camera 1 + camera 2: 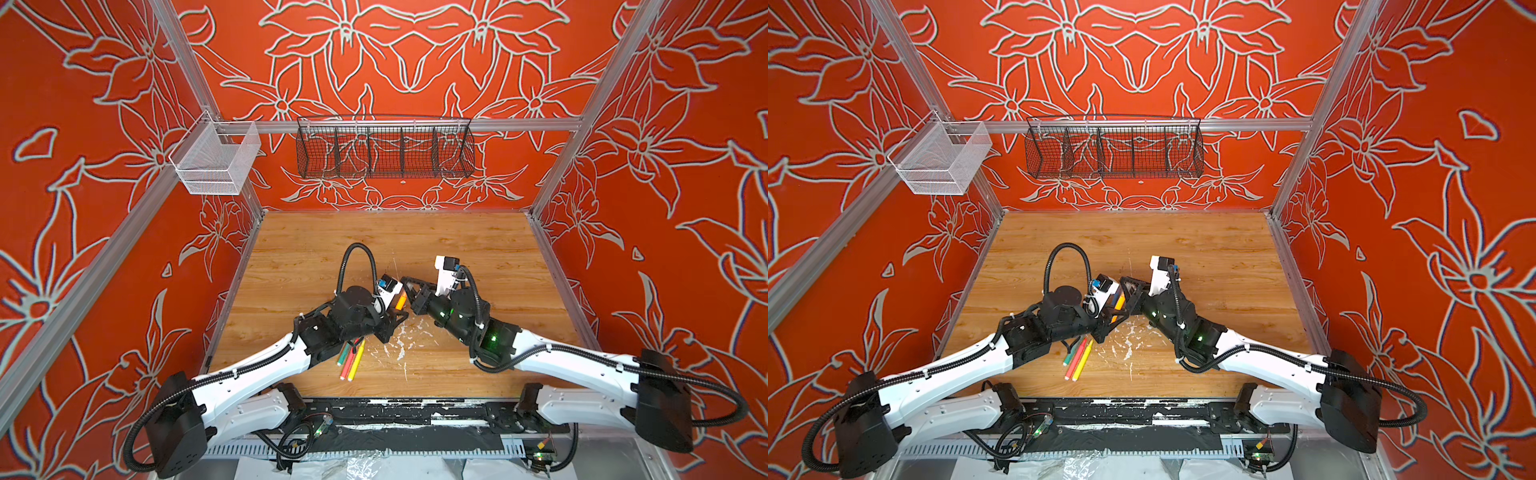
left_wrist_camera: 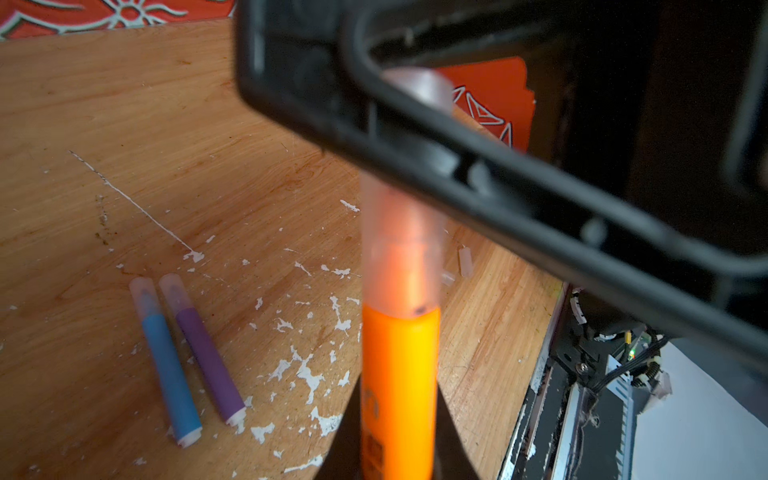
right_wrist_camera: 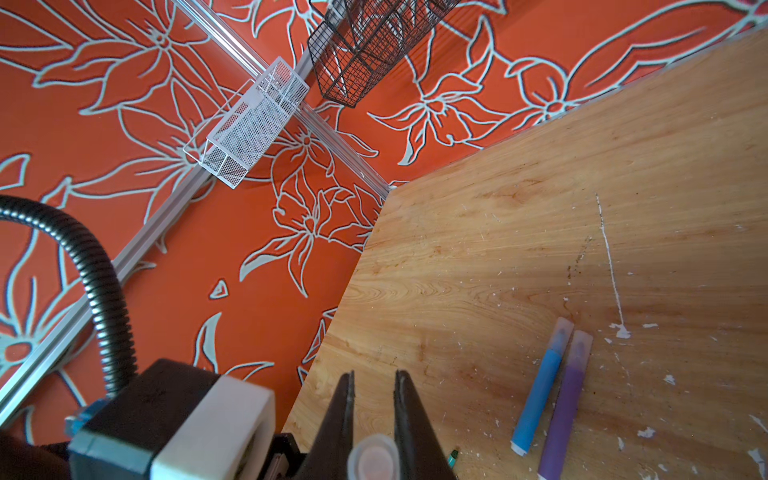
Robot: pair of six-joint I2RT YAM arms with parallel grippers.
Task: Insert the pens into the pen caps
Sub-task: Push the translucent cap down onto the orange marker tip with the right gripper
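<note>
My left gripper (image 2: pixel 399 457) is shut on the orange pen (image 2: pixel 401 374), which stands upright between its dark fingers. A clear pen cap (image 2: pixel 401 257) sits over the pen's tip. My right gripper (image 3: pixel 374 376) is shut on that cap (image 3: pixel 374 457), whose round end shows between its fingers. In both top views the two grippers meet at mid-table, around the orange pen (image 1: pixel 401 300) (image 1: pixel 1119 303). A blue pen (image 2: pixel 170 365) and a purple pen (image 2: pixel 208 357) lie side by side on the wood, each with a clear cap on.
Green (image 1: pixel 344 353), pink-red (image 1: pixel 348 365) and yellow (image 1: pixel 356 361) pens lie together under the left forearm. Two loose clear caps (image 2: pixel 465 261) lie on the flecked wooden table (image 1: pixel 457 249). A black wire basket (image 1: pixel 384 145) and a white mesh basket (image 1: pixel 216 160) hang on the walls.
</note>
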